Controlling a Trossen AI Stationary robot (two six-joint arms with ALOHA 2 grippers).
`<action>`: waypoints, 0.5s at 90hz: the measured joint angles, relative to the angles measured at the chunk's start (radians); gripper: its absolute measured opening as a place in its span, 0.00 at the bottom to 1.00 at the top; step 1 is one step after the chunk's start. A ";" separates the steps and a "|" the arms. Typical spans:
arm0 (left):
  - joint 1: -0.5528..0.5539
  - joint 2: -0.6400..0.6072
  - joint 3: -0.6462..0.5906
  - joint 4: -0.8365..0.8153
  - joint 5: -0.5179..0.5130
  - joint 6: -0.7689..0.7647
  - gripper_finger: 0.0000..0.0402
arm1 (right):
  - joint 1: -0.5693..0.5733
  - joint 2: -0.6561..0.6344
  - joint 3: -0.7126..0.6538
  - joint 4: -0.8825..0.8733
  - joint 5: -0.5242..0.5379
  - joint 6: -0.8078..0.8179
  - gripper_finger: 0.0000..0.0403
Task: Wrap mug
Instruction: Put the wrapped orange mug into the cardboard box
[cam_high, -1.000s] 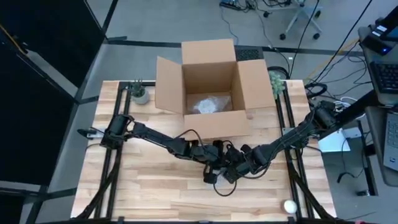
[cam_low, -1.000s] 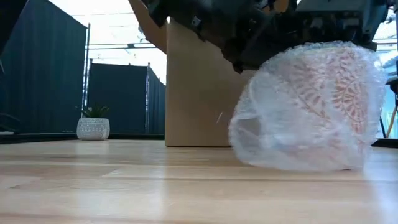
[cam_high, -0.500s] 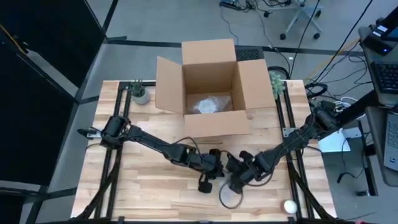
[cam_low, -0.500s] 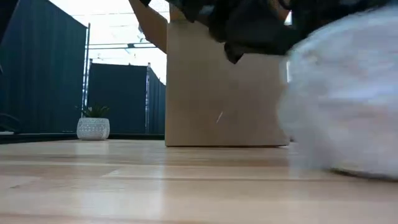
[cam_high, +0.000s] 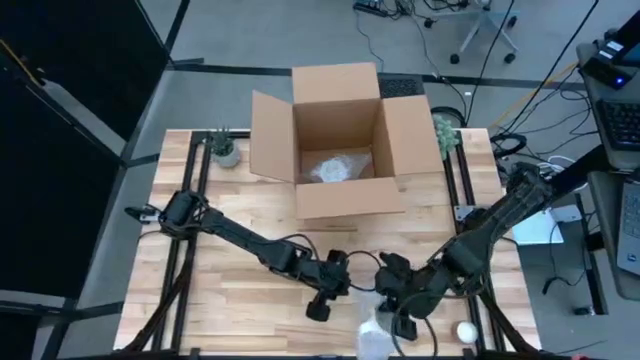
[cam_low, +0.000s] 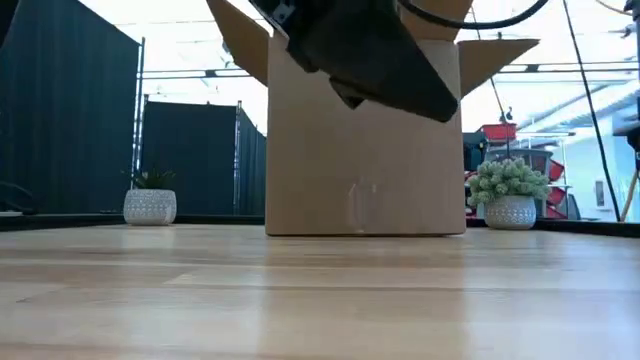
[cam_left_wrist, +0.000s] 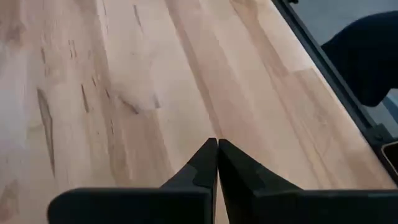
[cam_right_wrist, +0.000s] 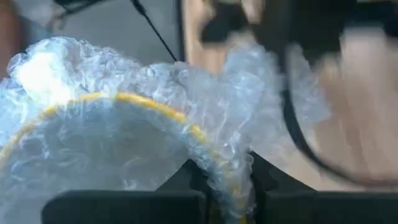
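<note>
The wrapped mug (cam_high: 375, 338) has moved since a moment ago. It was near the middle of the table (cam_high: 230, 290), and now it is right at the front edge, a bit right of the middle. Both arms have moved toward the front edge too. In the low view the mug is gone from sight, and only a dark arm part (cam_low: 365, 55) shows at the top, in front of the box.

The right gripper (cam_high: 400, 322) is by the front edge, right next to the mug. In the right wrist view its jaws are closed on the mug (cam_right_wrist: 112, 137), pinching the rim, which has a yellow line on it, through the bubble wrap (cam_right_wrist: 186, 93).

The left gripper (cam_high: 318, 308) is just left of the mug, not touching it. In the left wrist view its jaws are pressed together with nothing between them, over bare wood (cam_left_wrist: 124, 81).

A big cardboard box (cam_high: 340, 140) stands open at the back edge of the table, near the middle. Something wrapped in bubble wrap (cam_high: 333, 168) lies inside it. A small plant in a white pot (cam_high: 224, 150) sits near the back left corner. Another small plant (cam_high: 444, 133) sits near the back right corner. A small white ball (cam_high: 466, 331) lies near the front right corner
</note>
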 joint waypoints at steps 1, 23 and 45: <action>0.002 0.000 0.000 0.001 -0.002 0.001 0.00 | -0.001 0.000 0.014 -0.004 0.007 -0.014 0.05; 0.026 0.000 0.000 0.021 -0.018 0.002 0.00 | -0.080 -0.016 0.355 -0.027 0.128 -0.449 0.05; 0.052 0.000 0.001 0.065 -0.019 0.001 0.00 | -0.318 -0.018 0.585 -0.019 0.492 -0.860 0.05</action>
